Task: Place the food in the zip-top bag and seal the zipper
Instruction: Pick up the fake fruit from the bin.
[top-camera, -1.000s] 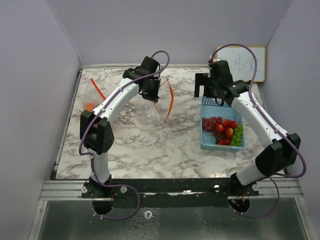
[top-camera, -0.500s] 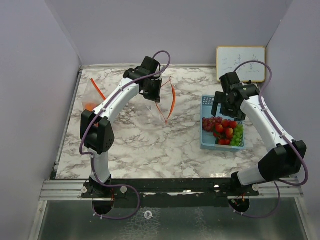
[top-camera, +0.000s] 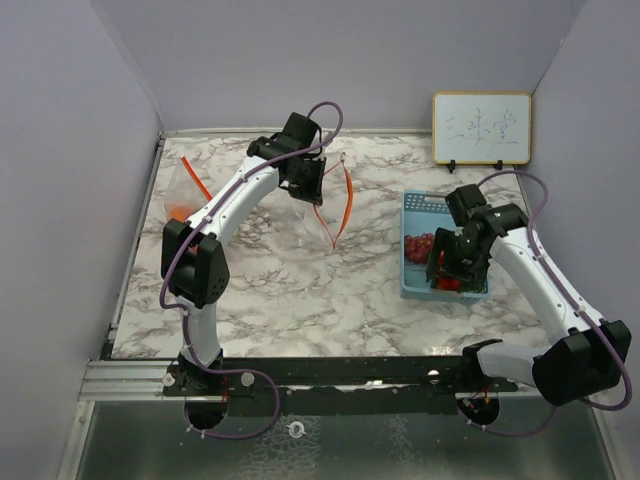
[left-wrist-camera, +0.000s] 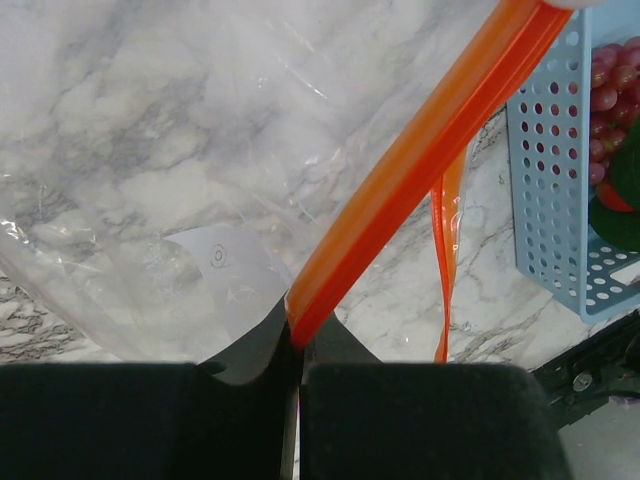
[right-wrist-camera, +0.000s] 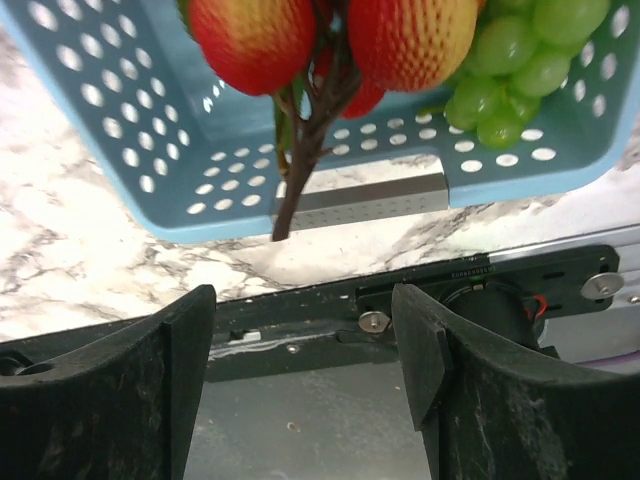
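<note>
My left gripper (top-camera: 305, 182) is shut on the orange zipper rim (left-wrist-camera: 420, 160) of the clear zip-top bag (top-camera: 325, 218) and holds it up with the mouth hanging open; the grip shows in the left wrist view (left-wrist-camera: 297, 350). The food lies in a light-blue basket (top-camera: 420, 206): purple grapes (top-camera: 420, 245), red fruits (top-camera: 447, 283), green grapes (right-wrist-camera: 510, 60) and two red-yellow fruits (right-wrist-camera: 255, 40) on a brown stem. My right gripper (top-camera: 450, 268) is open and empty, hovering over the basket's near end; in the right wrist view (right-wrist-camera: 305, 400) the fruit shows ahead of the fingers.
A small whiteboard (top-camera: 481, 128) stands at the back right. A second clear bag with something orange in it (top-camera: 183, 197) lies at the left edge of the marble table. Grey walls close in both sides.
My right arm has swung from the back of the table forward and down over the basket's near end. My left gripper has kept hold of the bag, nearly still.
</note>
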